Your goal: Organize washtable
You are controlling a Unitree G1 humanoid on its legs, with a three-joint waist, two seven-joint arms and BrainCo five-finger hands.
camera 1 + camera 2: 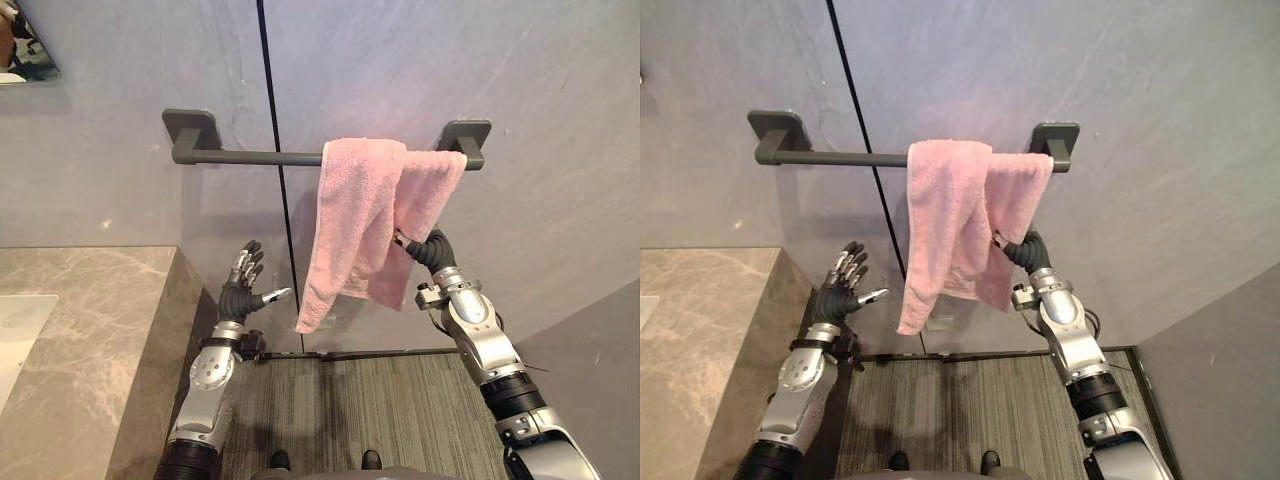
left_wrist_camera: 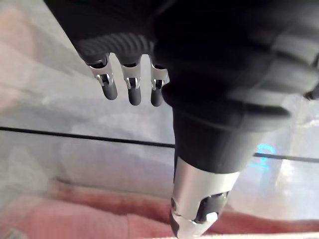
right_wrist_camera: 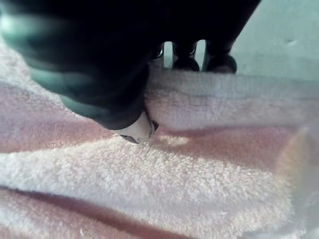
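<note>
A pink towel (image 1: 350, 220) hangs folded over the right half of a dark towel bar (image 1: 250, 157) on the grey wall. My right hand (image 1: 425, 248) reaches up into the towel's right flap. In the right wrist view its thumb (image 3: 132, 127) presses on the near side of the towel (image 3: 199, 189), and its fingertips (image 3: 219, 62) show past the cloth's edge on the far side, so it pinches the flap. My left hand (image 1: 243, 285) is raised below the bar, left of the towel's lower corner and apart from it, with its fingers (image 2: 132, 89) straight and spread.
A brown marble counter (image 1: 80, 330) with a pale basin (image 1: 20, 320) stands at the left, its side close to my left arm. A mirror corner (image 1: 25, 50) shows at top left. A grey ribbed mat (image 1: 380, 410) covers the floor below.
</note>
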